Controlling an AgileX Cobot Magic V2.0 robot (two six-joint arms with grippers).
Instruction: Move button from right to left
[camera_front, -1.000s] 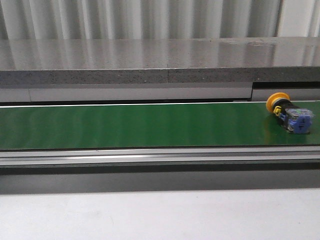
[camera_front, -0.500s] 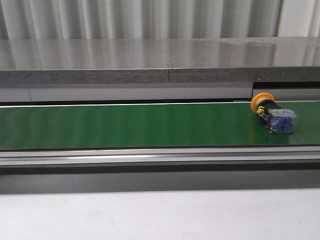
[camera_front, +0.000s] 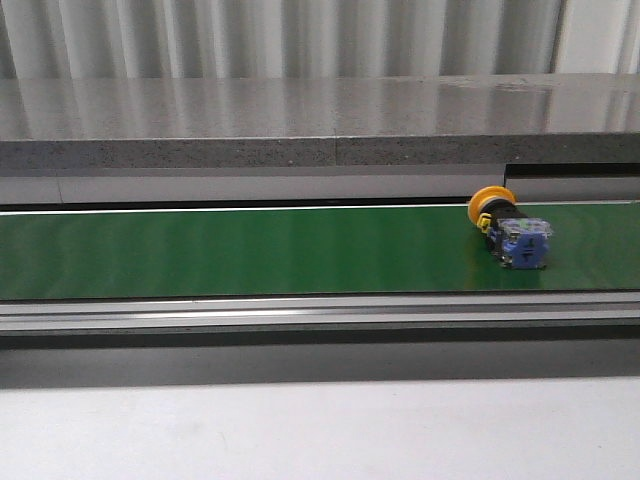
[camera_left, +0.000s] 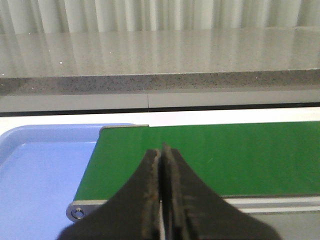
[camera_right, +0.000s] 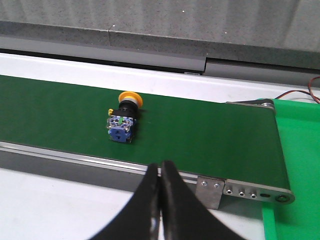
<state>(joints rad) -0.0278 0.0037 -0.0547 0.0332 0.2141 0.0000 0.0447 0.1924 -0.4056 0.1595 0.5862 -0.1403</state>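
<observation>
The button (camera_front: 510, 228) lies on its side on the green conveyor belt (camera_front: 250, 250), toward the belt's right end, yellow cap at the back and blue contact block toward me. The right wrist view shows the button (camera_right: 124, 117) on the belt (camera_right: 210, 135), well ahead of my right gripper (camera_right: 161, 167), which is shut and holds nothing. My left gripper (camera_left: 161, 152) is shut and empty too, hovering over the near edge of the belt's (camera_left: 225, 155) left end. Neither gripper appears in the front view.
A blue tray (camera_left: 40, 175) sits past the belt's left end. A green tray (camera_right: 300, 160) sits past the right end, with red and black wires (camera_right: 300, 94) behind it. A grey stone ledge (camera_front: 320, 125) runs behind the belt; a metal rail (camera_front: 320, 312) fronts it.
The button has travelled leftward along the belt, still lying the same way. No gripper has entered the front view.
</observation>
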